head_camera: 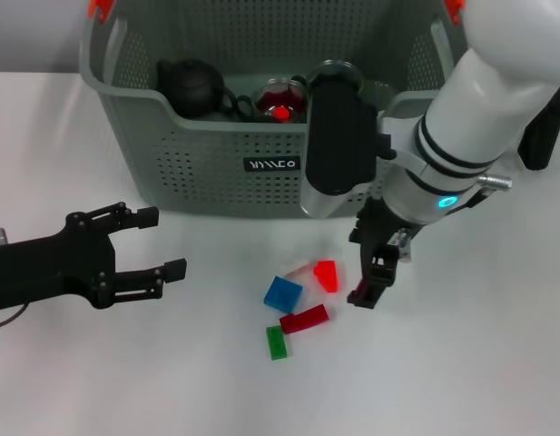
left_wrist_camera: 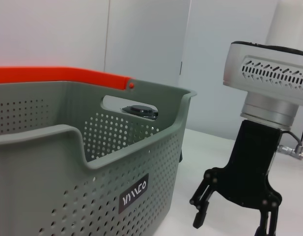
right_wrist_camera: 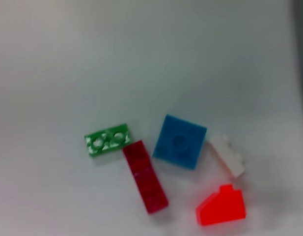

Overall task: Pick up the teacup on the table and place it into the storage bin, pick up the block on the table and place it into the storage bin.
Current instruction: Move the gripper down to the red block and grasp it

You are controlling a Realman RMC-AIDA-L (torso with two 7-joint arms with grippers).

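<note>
The storage bin (head_camera: 216,168) stands at the back of the table. Inside it a teacup (head_camera: 280,98) with red in it sits beside a black teapot (head_camera: 191,86). Several blocks lie in front of the bin: blue (head_camera: 282,293), bright red (head_camera: 326,275), dark red (head_camera: 303,319), green (head_camera: 276,342). My right gripper (head_camera: 378,272) hangs open and empty just right of the bright red block. The right wrist view looks down on the blue (right_wrist_camera: 180,141), bright red (right_wrist_camera: 221,205), dark red (right_wrist_camera: 145,176), green (right_wrist_camera: 107,139) and white (right_wrist_camera: 227,156) blocks. My left gripper (head_camera: 139,245) is open at the table's left.
Part of a round rimmed item (head_camera: 338,71) in the bin is hidden behind my right arm. The left wrist view shows the bin's wall (left_wrist_camera: 92,162), its orange handle (left_wrist_camera: 58,74) and the right gripper (left_wrist_camera: 232,227) beside it. White tabletop surrounds the blocks.
</note>
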